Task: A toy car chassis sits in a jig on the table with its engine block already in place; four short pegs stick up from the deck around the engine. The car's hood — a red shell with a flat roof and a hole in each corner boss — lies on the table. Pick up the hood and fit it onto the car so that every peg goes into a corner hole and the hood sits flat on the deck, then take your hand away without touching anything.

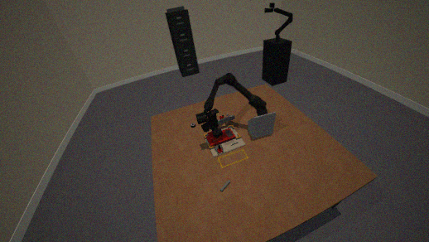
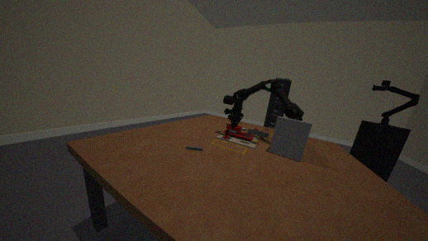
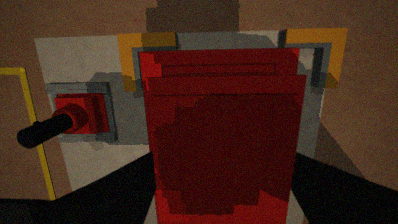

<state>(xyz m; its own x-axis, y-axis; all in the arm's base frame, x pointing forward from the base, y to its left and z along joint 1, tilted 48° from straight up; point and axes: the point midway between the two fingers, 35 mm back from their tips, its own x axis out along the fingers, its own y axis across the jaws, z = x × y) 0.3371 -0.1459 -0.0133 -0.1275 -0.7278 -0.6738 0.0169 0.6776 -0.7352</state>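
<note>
Apparently approx. three-quarters thru the job; pick-up done, carry done, fit & release left. Tool (image 1: 218,134) (image 2: 234,125) (image 3: 220,157) stands fairly wide, its fingers either side of the red hood (image 2: 231,129) (image 3: 225,135), gripping it; hood is over the chassis (image 2: 249,137) (image 3: 145,67) in the jig (image 1: 239,135) (image 3: 320,37), w/ orange corner brackets showing at its far-side corners in the wrist view. Hood looks roughly square to the car there; can't tell if it's seated, as pegs & corner holes are hidden under or too small to see; engine block likewise out of sight.

Beside the jig, a small red part w/ a black stem (image 1: 219,149) (image 2: 225,135) (image 3: 82,115) sits in its own holder on the pale plate; yellow outline (image 1: 234,166) (image 2: 230,147) (image 3: 31,115) lies on the near side, on the table (image 1: 281,178) (image 2: 231,186) (image 3: 370,75).

Left to do, prob.: check all 4 pegs line up, ease down till flat, open, lift straight off; main risk is one corner catching & hood tilting, or a brush against that stem on the way out.
</note>
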